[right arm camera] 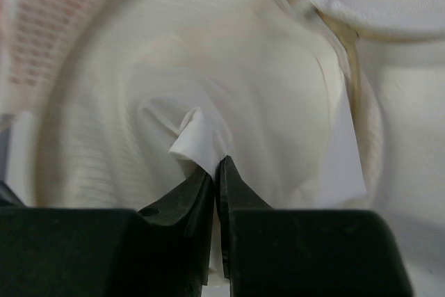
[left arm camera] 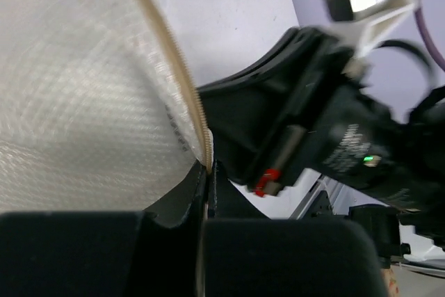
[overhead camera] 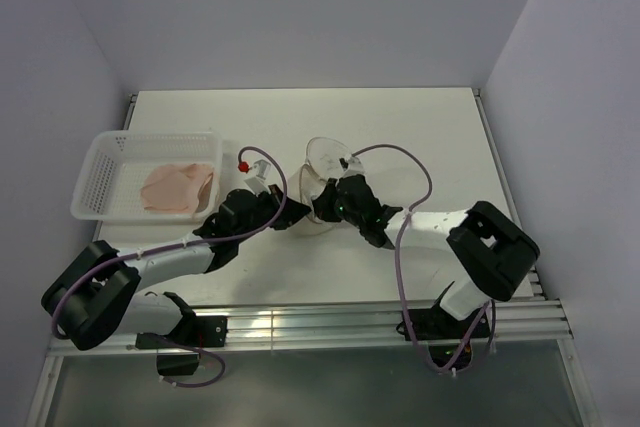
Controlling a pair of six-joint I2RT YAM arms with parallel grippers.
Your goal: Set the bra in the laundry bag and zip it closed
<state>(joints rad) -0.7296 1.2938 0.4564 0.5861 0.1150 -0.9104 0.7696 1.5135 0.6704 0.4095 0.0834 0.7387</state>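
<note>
Left gripper (left arm camera: 207, 172) clamped on the laundry bag (left arm camera: 83, 102) rim, right gripper (right arm camera: 217, 168) pinching seemingly its inner mesh: spread gently, evenly.

Top view: high behind the arm bases, looking down toward the far edge of the table (overhead camera: 400, 117). Wrist views: close range along the left gripper (left arm camera: 206, 172) and right gripper (right arm camera: 217, 168), both facing the laundry bag (overhead camera: 325, 159), which all three views share.

No legible text anywhere, faint pale print on the black body of the right arm (left arm camera: 345, 145) too blurred to read, tiny dark marks along the laundry bag (left arm camera: 83, 102) zip edge, unreadable
</note>
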